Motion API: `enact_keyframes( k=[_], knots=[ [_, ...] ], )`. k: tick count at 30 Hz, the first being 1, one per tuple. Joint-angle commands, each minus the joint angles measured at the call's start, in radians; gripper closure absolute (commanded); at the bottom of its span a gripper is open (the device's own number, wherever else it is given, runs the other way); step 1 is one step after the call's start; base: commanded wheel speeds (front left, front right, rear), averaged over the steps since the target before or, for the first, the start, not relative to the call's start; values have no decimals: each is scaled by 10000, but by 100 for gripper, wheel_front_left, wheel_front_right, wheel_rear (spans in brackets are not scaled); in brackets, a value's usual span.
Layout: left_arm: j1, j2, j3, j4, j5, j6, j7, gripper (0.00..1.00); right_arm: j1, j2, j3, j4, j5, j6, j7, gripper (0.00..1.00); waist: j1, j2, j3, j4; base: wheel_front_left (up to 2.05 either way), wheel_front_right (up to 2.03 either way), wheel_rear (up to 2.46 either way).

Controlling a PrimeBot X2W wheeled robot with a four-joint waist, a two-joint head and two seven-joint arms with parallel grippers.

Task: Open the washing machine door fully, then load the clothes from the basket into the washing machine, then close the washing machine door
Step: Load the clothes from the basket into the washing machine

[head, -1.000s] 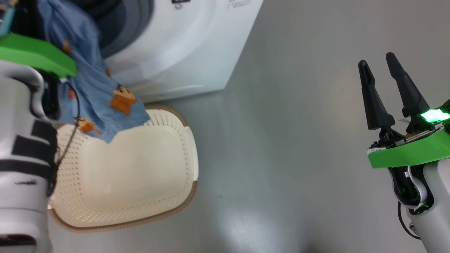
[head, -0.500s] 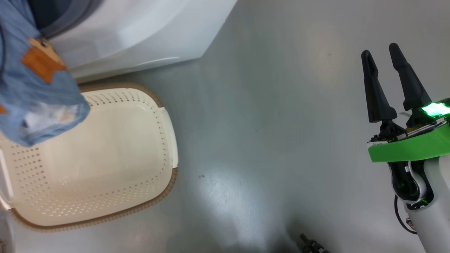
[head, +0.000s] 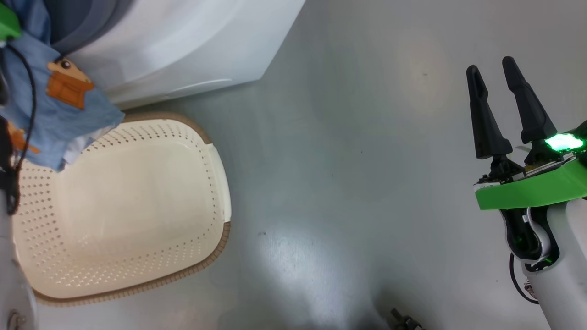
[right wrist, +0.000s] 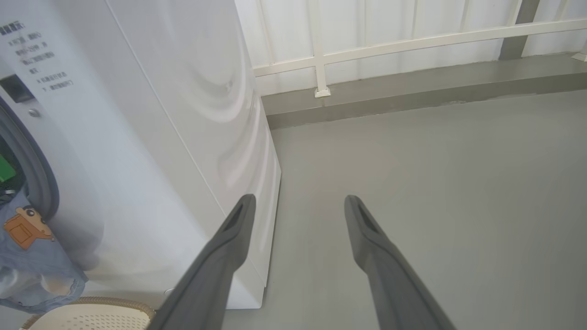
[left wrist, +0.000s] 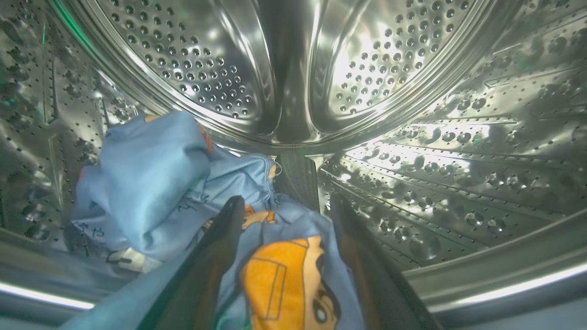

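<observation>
Inside the steel drum (left wrist: 390, 55) of the washing machine (head: 183, 46), my left gripper (left wrist: 286, 204) stands open. A light blue garment with an orange cartoon print (left wrist: 284, 279) lies loose between and under its fingers. A second blue garment (left wrist: 151, 183) is bundled on the drum's left. The first garment's tail (head: 59, 105) hangs out of the opening over the corner of the cream basket (head: 223, 238), which holds no clothes. My right gripper (head: 490, 65) is open over the floor, far to the right. The washing machine door is out of view.
The machine's white side (right wrist: 137, 160) rises left of my right gripper (right wrist: 299, 198). Grey floor (right wrist: 435, 160) runs to a white railing (right wrist: 412, 43) and a low kerb. The basket's rim (right wrist: 91, 316) and the hanging garment (right wrist: 27, 256) sit by the machine's front.
The head camera has turned, so the machine and basket sit further left in the picture. The garment's tail has risen a little toward the opening. The right gripper has moved down a little.
</observation>
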Motion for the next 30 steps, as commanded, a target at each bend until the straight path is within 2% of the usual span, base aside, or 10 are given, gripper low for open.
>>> enact_keyframes(
  k=[1, 8, 17, 20, 30],
  knots=[
    [83, 339, 37, -6, -96, -65, 54, 0, 170, -124, 158, -120, -141, 44, -49, 0, 0, 0, -141, 43, 0, 0, 0],
    [538, 213, -32, 660, -308, -365, -178, 0, 176, -107, 333, 124, -153, 44, -49, 0, 0, 0, -864, 203, 0, 0, 0],
    [1900, -77, -238, 634, -368, -569, -507, 0, 386, -105, 408, 389, -115, 44, -49, 0, 0, 0, -2150, 520, 0, 0, 0],
    [2594, -193, -362, 397, -324, -611, -538, 0, 535, -38, 477, 502, -100, 44, -49, 0, 0, 0, -2695, 648, 0, 0, 0],
    [5186, -562, -406, -1630, -197, -662, -547, 0, 1176, 62, 558, 883, -120, 44, -49, 0, 0, 0, -4447, 1194, 0, 0, 0]
  ],
)
